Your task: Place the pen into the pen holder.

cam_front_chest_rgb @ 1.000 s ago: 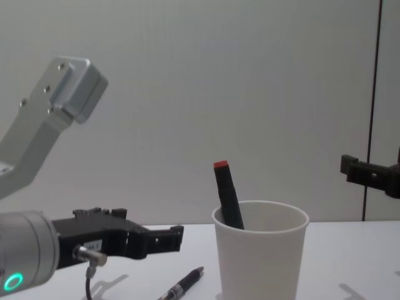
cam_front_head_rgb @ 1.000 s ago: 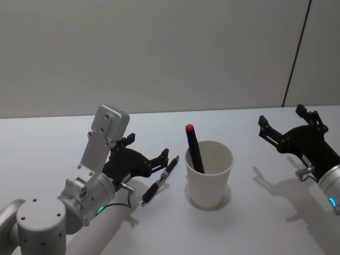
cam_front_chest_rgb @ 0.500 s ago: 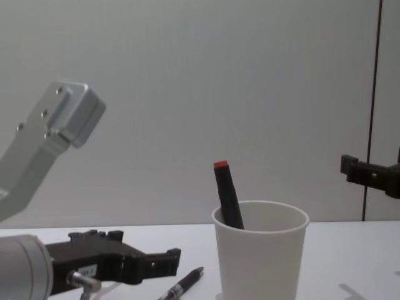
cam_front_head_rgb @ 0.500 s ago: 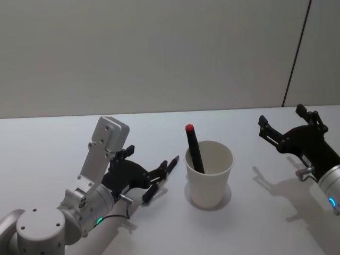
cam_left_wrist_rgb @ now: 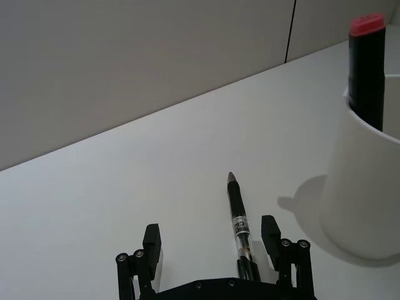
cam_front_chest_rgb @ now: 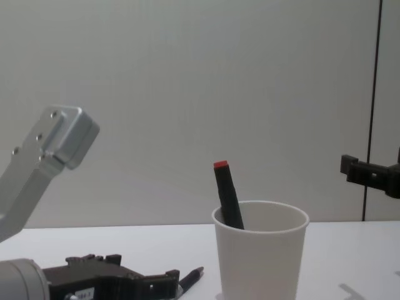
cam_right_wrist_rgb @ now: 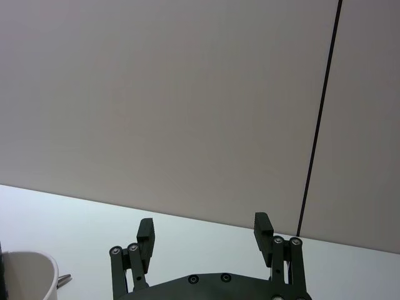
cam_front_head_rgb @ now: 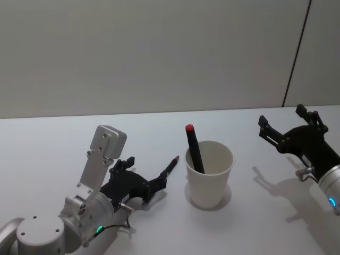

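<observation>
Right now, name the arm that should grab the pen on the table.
Left: the left gripper is open astride the pen; the right gripper hangs open on the pen holder's far side.

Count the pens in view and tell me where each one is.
2. One black pen lies on the table between the open fingers of the left gripper. A red-capped pen leans in the pen holder. Others may hide inside it.

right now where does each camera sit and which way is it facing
Head: high, looking down at the pen holder; left gripper and right gripper flank it.
Chest: low, looking across at the pen holder; left gripper bottom left.
Left wrist: behind open jaws straddling the pen.
Right wrist: behind open jaws, facing the wall.
Head and chest share the red-capped marker.
</observation>
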`<state>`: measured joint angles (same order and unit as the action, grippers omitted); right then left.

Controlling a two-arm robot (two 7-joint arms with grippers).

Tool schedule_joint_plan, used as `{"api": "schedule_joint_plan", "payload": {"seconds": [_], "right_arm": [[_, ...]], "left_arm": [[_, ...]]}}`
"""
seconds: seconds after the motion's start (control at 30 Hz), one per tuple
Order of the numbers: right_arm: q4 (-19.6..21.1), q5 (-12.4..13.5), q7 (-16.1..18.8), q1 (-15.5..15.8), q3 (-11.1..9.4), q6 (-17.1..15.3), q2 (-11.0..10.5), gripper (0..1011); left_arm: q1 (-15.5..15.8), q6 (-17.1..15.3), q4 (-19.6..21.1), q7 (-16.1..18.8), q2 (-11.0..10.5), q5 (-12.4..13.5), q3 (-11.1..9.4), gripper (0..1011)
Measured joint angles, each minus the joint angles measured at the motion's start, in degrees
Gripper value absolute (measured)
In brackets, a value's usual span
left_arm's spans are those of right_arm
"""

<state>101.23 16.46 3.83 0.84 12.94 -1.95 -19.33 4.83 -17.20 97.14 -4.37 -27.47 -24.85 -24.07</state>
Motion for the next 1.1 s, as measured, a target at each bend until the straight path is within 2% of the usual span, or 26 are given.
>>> {"api": "schedule_joint_plan", "payload": {"seconds": [0.47,1.1], "right_arm": [[0.0,0.0,0.0,0.0,0.0,0.0,0.0,1001],[0.0,0.0,0.0,0.0,0.0,0.0,0.0,1001]], "left_arm": [[0.0,-2.2,-0.5,-1.3,0.4,-0.7,0.0,1001],[0.1,-6.0,0.1,-1.7,0.5,1.7,-0.1,1001]]}}
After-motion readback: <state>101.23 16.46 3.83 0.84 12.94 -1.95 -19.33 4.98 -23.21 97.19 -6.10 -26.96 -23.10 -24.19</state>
